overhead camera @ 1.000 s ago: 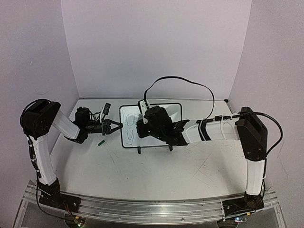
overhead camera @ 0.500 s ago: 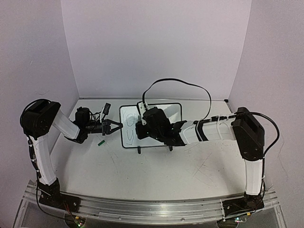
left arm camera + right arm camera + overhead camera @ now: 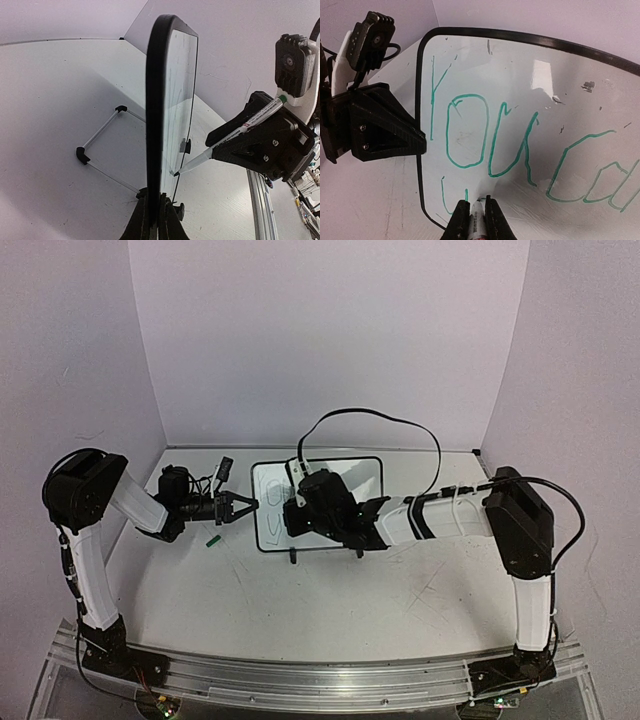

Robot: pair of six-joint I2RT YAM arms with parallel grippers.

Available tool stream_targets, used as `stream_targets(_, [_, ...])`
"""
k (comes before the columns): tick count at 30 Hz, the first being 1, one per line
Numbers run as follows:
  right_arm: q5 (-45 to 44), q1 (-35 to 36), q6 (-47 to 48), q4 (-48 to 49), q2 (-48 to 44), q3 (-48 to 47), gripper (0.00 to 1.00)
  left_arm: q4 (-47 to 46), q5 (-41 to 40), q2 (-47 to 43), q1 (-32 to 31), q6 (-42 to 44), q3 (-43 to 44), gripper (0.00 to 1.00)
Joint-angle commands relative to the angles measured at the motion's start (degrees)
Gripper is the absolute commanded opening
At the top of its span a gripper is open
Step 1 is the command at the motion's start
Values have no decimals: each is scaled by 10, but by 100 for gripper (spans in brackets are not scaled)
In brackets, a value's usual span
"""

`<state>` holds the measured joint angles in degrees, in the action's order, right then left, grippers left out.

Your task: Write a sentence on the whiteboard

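Observation:
The whiteboard (image 3: 365, 472) stands tilted at the table's middle back. My left gripper (image 3: 250, 506) is shut on its left edge; in the left wrist view the black frame (image 3: 156, 100) runs up from between the jaws (image 3: 155, 202). My right gripper (image 3: 476, 204) is shut on a marker (image 3: 477, 222) whose tip touches the board's lower left. The sentence (image 3: 470, 130) is in green: "You" and "Ca" on the top line, with two short strokes (image 3: 443, 192) starting a second line. The left wrist view shows the marker (image 3: 235, 134) slanting onto the board.
A small green marker cap (image 3: 212, 538) lies on the table below the left gripper. The board's wire stand (image 3: 100, 145) with black corners rests behind it. Purple walls close the back and sides. The right arm's cable (image 3: 370, 415) loops above the board.
The right gripper with the marker has shifted a little left along the board. The left gripper and the board have stayed put.

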<state>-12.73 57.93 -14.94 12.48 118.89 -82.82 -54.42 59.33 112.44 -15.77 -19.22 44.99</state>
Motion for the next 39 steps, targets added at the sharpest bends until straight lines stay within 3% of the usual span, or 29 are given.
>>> stream_targets(1, [-4, -2, -15, 3, 0, 13, 0, 16, -27, -14, 2, 16, 8, 0])
stream_targets(18, [-59, -2, -22, 3, -38, 58, 0, 18, -26, -14, 3, 16, 8, 0])
stream_targets(39, [-79, -11, 1, 12, -33, 19, 0, 19, -27, -19, 2, 19, 5, 0])
